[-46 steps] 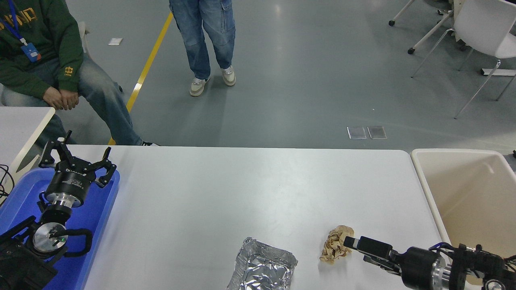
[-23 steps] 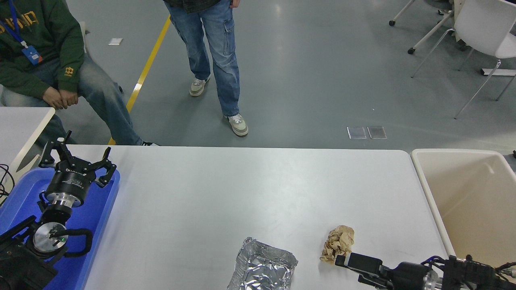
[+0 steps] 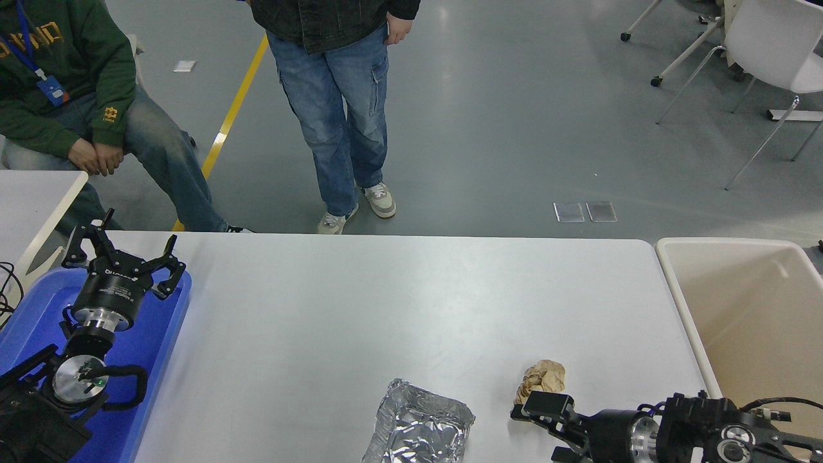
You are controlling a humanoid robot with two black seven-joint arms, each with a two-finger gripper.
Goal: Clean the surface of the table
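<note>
Tabletop [image 3: 386, 302] carries two bits of litter at its near edge: crumpled brown paper wad [image 3: 542, 378] and foil tray [image 3: 421, 427] left of it. Right claw [image 3: 539, 409] sits over the wad's near side; can't tell whether it's spread or pinching. Wad looks light and soft, so grab across its bulk. Foil looks thin, crushable; pinch a rim. Left claw [image 3: 122, 257] spread, parked over blue tray [image 3: 154, 341]. Beige bin [image 3: 688, 321] right of tabletop
</note>
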